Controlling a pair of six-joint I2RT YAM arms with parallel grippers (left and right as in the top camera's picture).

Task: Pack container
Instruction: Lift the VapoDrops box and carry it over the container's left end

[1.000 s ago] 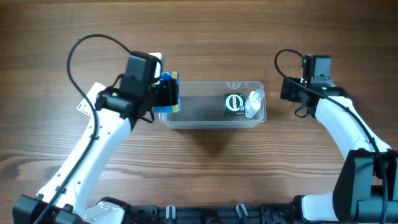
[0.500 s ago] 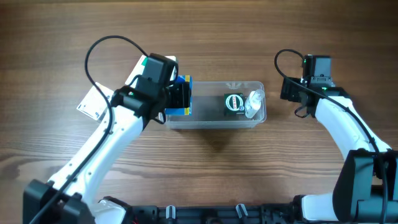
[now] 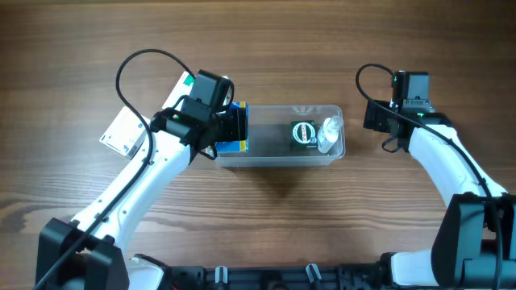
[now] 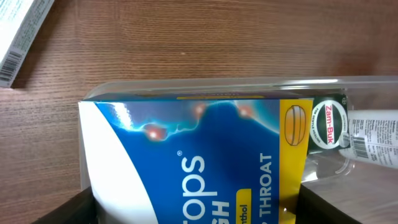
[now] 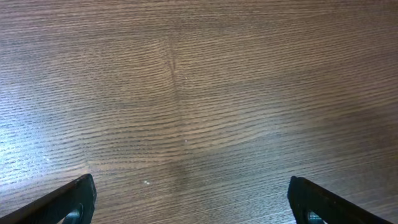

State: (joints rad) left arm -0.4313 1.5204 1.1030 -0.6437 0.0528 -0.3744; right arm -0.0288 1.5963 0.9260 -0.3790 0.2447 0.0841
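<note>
The clear plastic container [image 3: 274,158] lies in the middle of the table. A square green box [image 3: 303,134] and a small clear bottle [image 3: 329,133] rest in its right end. My left gripper [image 3: 234,127] is shut on a blue, white and yellow lozenge box [image 3: 234,147], held over the container's left end. In the left wrist view the lozenge box [image 4: 199,155] fills the space between the dark fingers [image 4: 65,211], with the container rim [image 4: 217,83], green box and bottle [image 4: 373,134] beyond. My right gripper [image 3: 376,119] stands open just right of the container; the right gripper [image 5: 193,208] shows only bare wood between its fingers.
A white carton with green print [image 3: 125,133] lies on the table left of the container, partly under my left arm; the same carton's [image 4: 18,31] end shows in the left wrist view. Bare wood table [image 3: 266,48] surrounds everything.
My left arm has carried the lozenge box to the right, from beside the container's left end to over it. The right arm has not moved.
</note>
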